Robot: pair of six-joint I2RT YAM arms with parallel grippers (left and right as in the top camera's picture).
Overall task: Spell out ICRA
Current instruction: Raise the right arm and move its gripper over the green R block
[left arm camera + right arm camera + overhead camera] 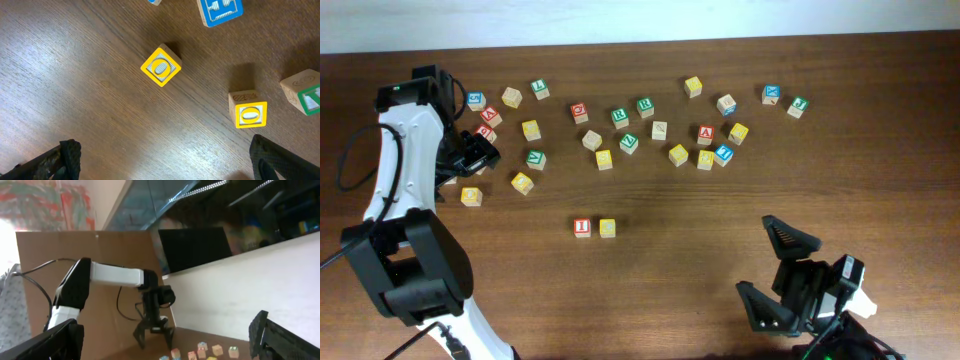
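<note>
Your left gripper [167,167] is hovering wide open, empty, up-left of the I cube [582,227], likely hunting the next letter; right gripper [775,270] is moving, open, empty, down-right.

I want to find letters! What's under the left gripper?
The open left gripper hangs over bare table, a yellow cube just ahead. Overhead, the arm covers that spot.

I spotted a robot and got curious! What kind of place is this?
Probably a robotics lab or workshop. A white robot arm reaches over a wooden table scattered with alphabet cubes, and what looks like a dark screen stands behind it by a plain wall.
</note>
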